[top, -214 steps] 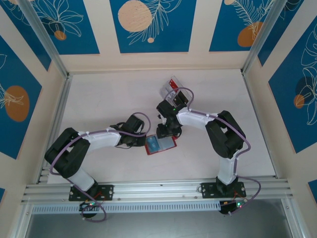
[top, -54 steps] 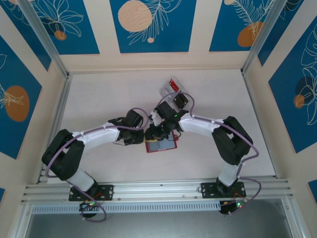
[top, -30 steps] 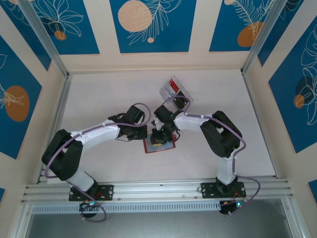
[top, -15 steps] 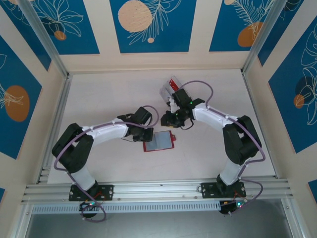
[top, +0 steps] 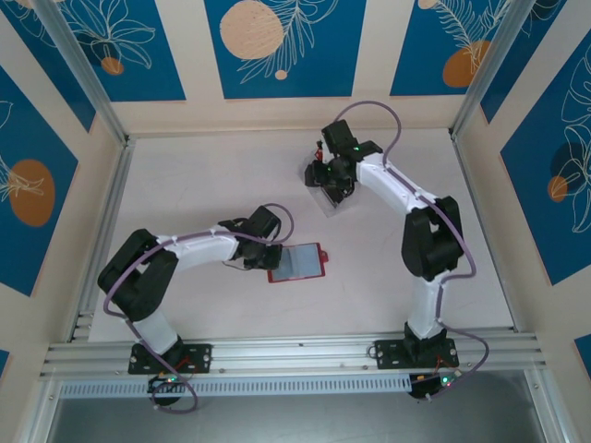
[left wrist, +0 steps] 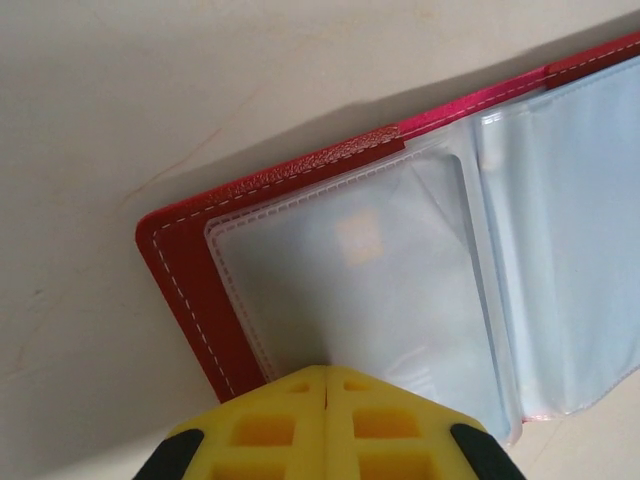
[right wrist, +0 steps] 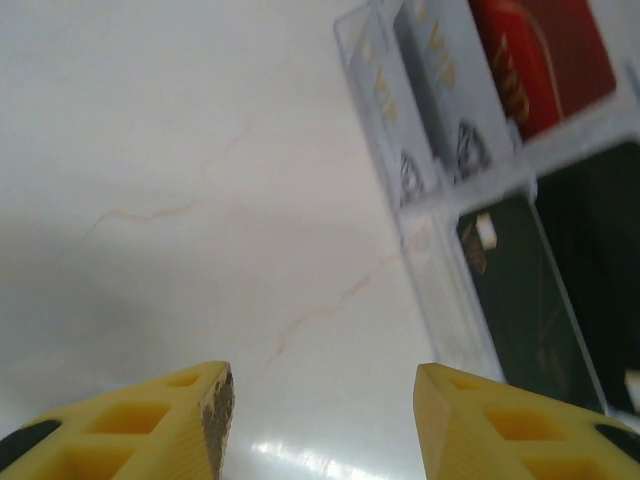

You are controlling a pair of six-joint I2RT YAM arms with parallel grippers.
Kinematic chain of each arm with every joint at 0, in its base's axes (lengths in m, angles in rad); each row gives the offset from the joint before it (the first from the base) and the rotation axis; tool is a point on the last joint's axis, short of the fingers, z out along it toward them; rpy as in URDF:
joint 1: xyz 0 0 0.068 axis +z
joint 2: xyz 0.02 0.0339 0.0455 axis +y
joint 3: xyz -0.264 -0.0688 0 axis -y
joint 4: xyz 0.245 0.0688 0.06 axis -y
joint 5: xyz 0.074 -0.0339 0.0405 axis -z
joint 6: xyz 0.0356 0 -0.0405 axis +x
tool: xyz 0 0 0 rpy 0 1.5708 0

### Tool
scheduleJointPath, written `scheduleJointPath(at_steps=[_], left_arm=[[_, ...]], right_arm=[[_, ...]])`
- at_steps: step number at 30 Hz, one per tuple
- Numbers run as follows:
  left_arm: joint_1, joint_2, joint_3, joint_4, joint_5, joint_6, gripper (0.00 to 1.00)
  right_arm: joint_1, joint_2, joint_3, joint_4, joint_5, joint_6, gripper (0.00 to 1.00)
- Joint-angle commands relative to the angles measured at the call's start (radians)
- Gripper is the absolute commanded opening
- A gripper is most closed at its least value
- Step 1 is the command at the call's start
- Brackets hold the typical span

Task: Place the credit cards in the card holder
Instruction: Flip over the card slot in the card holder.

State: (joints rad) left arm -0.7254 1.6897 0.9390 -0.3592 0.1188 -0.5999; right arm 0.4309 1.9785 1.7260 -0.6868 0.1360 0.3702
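The red card holder [top: 319, 249] lies open on the table, its clear sleeves facing up. My left gripper [top: 269, 256] is shut, its yellow tips [left wrist: 327, 370] resting on the left sleeve of the card holder [left wrist: 185, 265]. A pale card with a gold chip [left wrist: 358, 238] shows through that sleeve. My right gripper [top: 331, 177] hovers over the clear tray at the back. In the right wrist view it [right wrist: 322, 398] stands open and empty above bare table, just left of the tray. A red credit card [right wrist: 545, 60] and a black one [right wrist: 520, 300] lie in the tray.
The clear plastic tray [right wrist: 440, 290] has dividers and holds pale cards [right wrist: 440, 70] beside the red one. In the top view the tray's corner [top: 323, 200] shows below the right gripper. Aluminium rails and side walls border the white table [top: 185, 185].
My right gripper has left the card holder, travelled back to the clear tray and opened. The left gripper has stayed shut at the holder's left side.
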Motion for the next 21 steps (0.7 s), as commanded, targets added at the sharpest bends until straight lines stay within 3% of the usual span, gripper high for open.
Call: scheduleJointPath(at_steps=[1,14,21], left_arm=[[-0.008,0.014,-0.042,-0.008,-0.022,-0.006,0.05],[-0.017,0.016,-0.063,0.013,-0.011,-0.018,0.04],[-0.018,0.009,-0.070,0.016,-0.011,-0.024,0.04]], right_arm=[[0.006,0.085,0.100,-0.036,0.089,-0.074,0.52],[0.015,0.365,0.446,-0.083,0.140,-0.173,0.43],[0.016,0.430,0.494,-0.095,0.149,-0.195,0.40]])
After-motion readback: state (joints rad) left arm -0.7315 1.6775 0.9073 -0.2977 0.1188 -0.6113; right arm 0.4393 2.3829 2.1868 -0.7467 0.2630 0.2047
